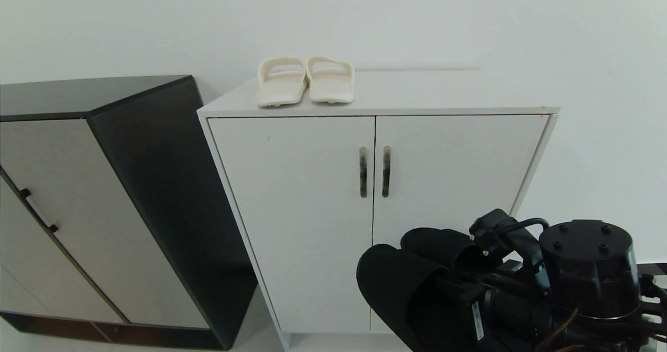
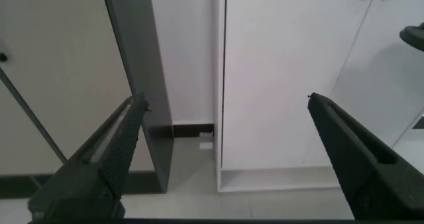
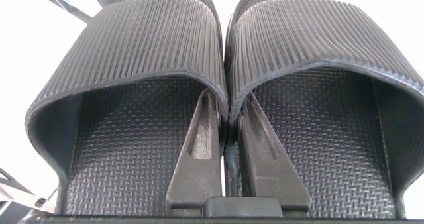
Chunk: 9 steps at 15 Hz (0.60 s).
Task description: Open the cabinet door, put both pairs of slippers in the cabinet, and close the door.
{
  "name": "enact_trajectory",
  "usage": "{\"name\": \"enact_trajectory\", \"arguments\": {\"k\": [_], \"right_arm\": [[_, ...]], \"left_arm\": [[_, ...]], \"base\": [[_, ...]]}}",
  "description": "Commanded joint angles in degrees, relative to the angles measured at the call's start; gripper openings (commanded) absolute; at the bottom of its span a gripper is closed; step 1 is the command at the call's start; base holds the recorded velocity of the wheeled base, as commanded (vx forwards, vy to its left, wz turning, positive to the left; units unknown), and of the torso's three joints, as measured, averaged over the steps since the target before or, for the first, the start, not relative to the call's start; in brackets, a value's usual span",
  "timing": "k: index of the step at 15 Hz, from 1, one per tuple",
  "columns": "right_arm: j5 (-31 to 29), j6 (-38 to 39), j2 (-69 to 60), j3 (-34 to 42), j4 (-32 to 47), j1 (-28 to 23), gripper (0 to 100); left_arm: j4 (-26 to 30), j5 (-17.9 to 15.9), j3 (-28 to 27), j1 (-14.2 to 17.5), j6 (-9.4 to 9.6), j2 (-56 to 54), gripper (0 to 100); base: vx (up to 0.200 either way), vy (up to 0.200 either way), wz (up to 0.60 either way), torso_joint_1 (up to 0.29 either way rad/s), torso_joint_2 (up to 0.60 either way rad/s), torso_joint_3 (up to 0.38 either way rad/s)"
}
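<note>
Right end effector [image 3: 228, 103] pinches ribbed, diamond-embossed black slippers [image 3: 159, 52] together.

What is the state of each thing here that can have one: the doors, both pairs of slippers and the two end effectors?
White cabinet doors: both shut.
Cream slippers: side by side on top of the white cabinet.
Black slippers: held as a pair, in front of the doors.
Right end effector: shut on the black slippers.
Left end effector: open, empty.
Dark cabinet door: shut.
</note>
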Motion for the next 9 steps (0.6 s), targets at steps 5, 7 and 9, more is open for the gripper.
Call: {"name": "enact_trajectory", "arguments": {"k": [5,7,9], "right_arm": [[-0.1,0.0,0.4,0.1,-0.1,0.0,0],[0.2,0.0,0.6,0.4,-0.1,0.0,0],[0.1,0.0,0.8,0.5,-0.2,0.0,0]], "left_arm": [[-0.6,-1.7,-1.2,-1.4,6.35,7.8,100],[-1.2,-4.9,-10.3,-1.4,1.25,14.2,100],[-3.7,-9.7,-15.2,-1.4,0.98,25.1,100]], "base": [[0.0,0.0,0.0,-0.068,0.45,0.376],[0.0,0.0,0.0,-0.022,0.4,0.378],[0.0,0.0,0.0,-0.002,0.15,0.154]]}}
